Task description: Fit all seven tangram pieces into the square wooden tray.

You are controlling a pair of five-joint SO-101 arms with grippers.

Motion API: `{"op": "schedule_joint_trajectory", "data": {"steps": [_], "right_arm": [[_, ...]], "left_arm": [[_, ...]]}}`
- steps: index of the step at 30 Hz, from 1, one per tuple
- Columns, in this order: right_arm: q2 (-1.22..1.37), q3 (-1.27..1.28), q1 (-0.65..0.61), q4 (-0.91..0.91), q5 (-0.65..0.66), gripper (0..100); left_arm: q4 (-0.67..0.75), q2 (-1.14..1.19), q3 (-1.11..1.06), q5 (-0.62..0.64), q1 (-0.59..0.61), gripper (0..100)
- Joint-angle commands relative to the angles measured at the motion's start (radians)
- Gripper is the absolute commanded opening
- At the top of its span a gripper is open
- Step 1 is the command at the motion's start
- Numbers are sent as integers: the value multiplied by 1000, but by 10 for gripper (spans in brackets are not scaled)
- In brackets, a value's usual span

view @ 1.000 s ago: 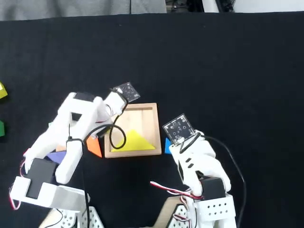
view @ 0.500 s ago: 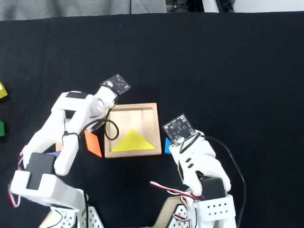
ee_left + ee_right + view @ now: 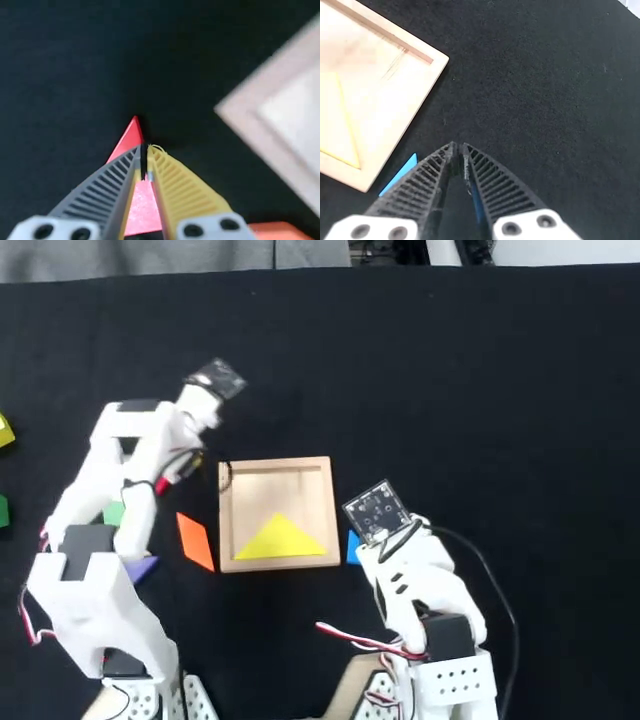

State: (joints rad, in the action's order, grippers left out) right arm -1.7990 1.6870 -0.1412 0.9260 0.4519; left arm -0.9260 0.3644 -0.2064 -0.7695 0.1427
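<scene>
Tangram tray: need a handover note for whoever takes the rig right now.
Left pincer: shut, above the red triangle, left of the tray.
Right pincer: shut, over the blue piece beside the tray's right edge.
Done: yellow triangle lies in the tray.
Left: red, blue, orange piece and purple piece lie on the table outside the tray.

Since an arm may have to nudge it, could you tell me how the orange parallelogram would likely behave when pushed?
The orange parallelogram looks flat and stiff, so it should probably slide, not roll or tip. On the black cloth it may drag and turn if pushed off-centre.
</scene>
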Motion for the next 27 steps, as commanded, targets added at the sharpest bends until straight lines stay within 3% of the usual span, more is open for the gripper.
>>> {"op": "schedule_joint_trajectory", "data": {"steps": [1, 7, 15, 19, 25, 27], "right_arm": [[-71, -1, -8, 3, 3, 11], [-71, -1, -8, 3, 3, 11], [-71, -1, -8, 3, 3, 11], [-71, -1, -8, 3, 3, 11], [-71, -1, -8, 3, 3, 11], [-71, -1, -8, 3, 3, 11]], "left_arm": [[-2, 51, 85, 8, 105, 30], [-20, 57, 159, 12, 196, 30], [-334, -74, 364, 2, 173, 33], [-430, -117, 446, -183, 196, 45], [-454, -117, 476, -356, 295, 223], [-454, -115, 475, -407, 318, 241]]}}
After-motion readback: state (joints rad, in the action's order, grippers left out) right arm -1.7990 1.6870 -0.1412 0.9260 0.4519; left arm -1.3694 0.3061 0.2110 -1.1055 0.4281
